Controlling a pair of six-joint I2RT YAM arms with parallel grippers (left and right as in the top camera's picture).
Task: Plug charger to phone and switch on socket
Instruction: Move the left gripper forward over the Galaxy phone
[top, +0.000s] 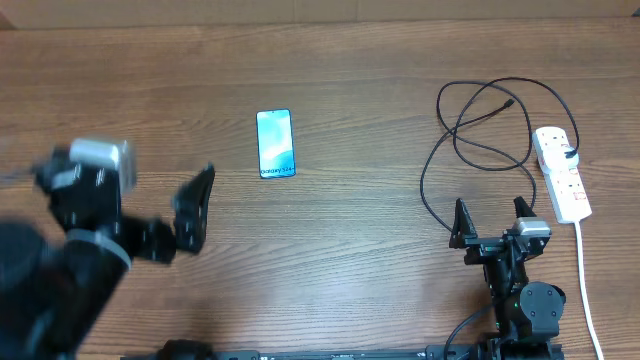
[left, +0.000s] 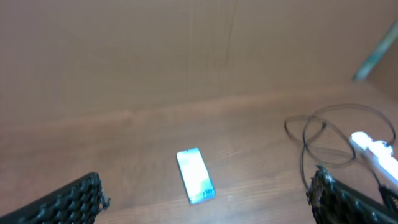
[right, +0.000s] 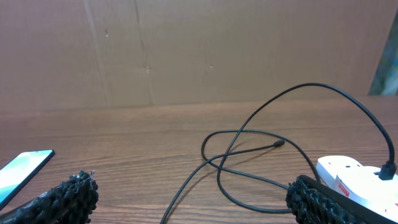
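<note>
Hands: left hand (left: 206, 183), right hand (top: 490, 210) both wide, empty | Layout: phone (top: 275, 144) flat on tabletop (top: 350, 250), well left of socket (top: 562, 175); charger cable (right: 273, 145) looped just left of socket | Risk: tangled loops may snag when pulled, dragging socket.

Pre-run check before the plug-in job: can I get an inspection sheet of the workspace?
Surface: brown wood-grain table, no spills seen.
Job's things: phone flat, screen up, nothing plugged in; socket at the right side, switch state too small to tell; charger looped beside it.
Clutter: nothing seen.
Grippers: left gripper and right gripper both open, holding nothing.
Cables: connector tip lies free on the table, well apart from the phone; the charger's other end runs into the socket; white cord runs from the socket toward the near edge.
Surroundings: plain brown wall behind the table.
</note>
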